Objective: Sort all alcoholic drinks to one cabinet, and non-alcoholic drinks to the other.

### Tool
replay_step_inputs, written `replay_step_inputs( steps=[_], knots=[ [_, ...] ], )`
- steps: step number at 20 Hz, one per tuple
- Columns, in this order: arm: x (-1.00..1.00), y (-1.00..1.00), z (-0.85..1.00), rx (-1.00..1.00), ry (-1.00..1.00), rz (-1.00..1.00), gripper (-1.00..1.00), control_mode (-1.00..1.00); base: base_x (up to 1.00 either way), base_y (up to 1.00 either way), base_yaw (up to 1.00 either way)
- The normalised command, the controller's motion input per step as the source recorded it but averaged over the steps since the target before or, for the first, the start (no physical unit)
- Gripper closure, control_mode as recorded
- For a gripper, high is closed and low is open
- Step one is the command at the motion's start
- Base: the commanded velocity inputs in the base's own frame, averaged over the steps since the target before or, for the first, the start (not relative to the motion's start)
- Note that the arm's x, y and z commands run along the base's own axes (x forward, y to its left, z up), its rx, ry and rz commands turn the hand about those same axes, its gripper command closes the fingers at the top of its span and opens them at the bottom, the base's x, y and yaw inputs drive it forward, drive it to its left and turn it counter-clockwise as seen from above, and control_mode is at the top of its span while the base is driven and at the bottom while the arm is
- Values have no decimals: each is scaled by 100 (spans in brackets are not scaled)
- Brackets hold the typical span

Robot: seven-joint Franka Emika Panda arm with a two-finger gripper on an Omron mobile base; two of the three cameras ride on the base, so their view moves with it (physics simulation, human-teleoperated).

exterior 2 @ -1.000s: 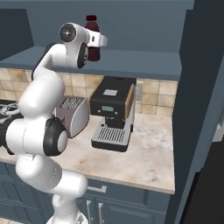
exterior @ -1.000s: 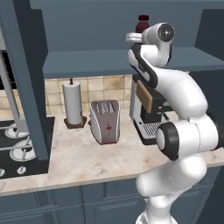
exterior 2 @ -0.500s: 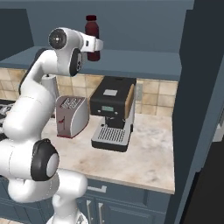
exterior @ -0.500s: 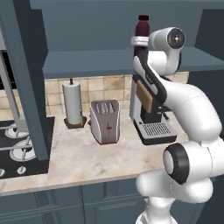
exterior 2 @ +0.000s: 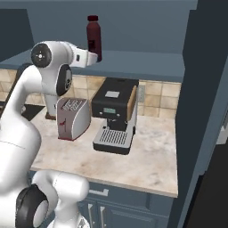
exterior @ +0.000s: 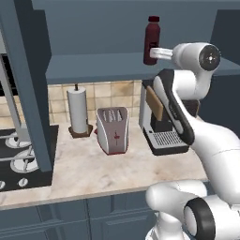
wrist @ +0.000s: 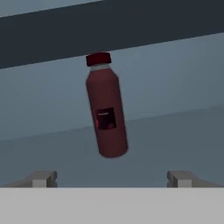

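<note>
The maroon bottle (exterior: 151,39) stands upright on the open cabinet shelf (exterior: 93,65) in the upper middle of both base views, red cap up, a small dark label on its body. In the hand view it sits centre frame, leaning slightly with the camera's roll. The fingers (wrist: 109,178) are spread wide at the bottom edge of that view, clear of the bottle and holding nothing. Below, on the worktop (exterior: 93,168), stand a paper towel roll (exterior: 78,110), a toaster (exterior: 112,130) and a coffee machine (exterior 2: 114,114).
</note>
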Motion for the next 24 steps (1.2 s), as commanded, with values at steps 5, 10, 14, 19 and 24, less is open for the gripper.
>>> replay_step_inputs(
  steps=[5,10,14,19,24],
  knots=[
    [-100,1,0,5,2,-1,-100,-100,0,0,0],
    [-100,0,-17,2,11,0,-100,-100,0,0,0],
    [-96,0,-39,0,24,0,-100,-100,0,0,0],
    [-82,0,-52,-1,33,0,-100,-100,0,0,0],
    [-60,0,-60,-2,32,0,-100,-100,0,0,0]
  ],
)
